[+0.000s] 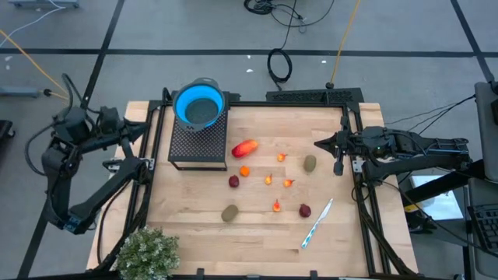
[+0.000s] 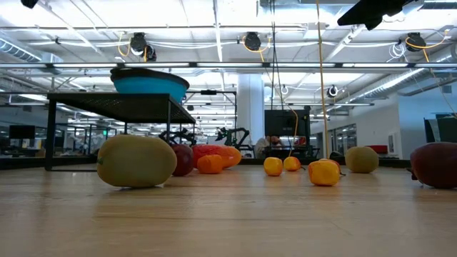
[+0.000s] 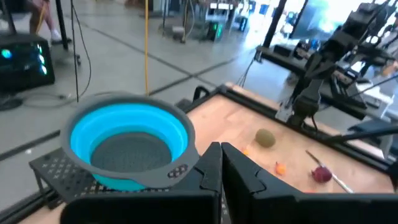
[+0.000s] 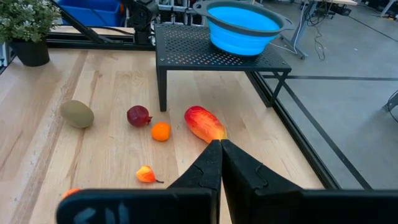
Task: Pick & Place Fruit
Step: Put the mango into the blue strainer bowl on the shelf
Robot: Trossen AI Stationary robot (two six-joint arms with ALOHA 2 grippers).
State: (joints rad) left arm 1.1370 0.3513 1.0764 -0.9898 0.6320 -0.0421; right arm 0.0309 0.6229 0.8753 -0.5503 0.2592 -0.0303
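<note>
- A pale wood table (image 1: 257,225) stands on a grey floor with cables; the low view looks into a bright workshop hall.
- At the far left of the table a black mesh stand (image 1: 198,144) carries a blue bowl (image 1: 199,105); a plant (image 1: 146,253) sits at the near left corner, a knife (image 1: 317,223) near right.
- The fruit lies loose mid-table: a red mango (image 1: 245,148), two brown-green ovals (image 1: 229,212), dark red balls (image 1: 233,181), small orange bits (image 1: 268,179).
- The left gripper (image 3: 219,152) hovers beside the bowl, jaws pressed together, empty, well apart from the fruit.
- The right gripper (image 4: 217,149) hangs at the right edge, jaws closed on nothing, pointing toward the mango.
</note>
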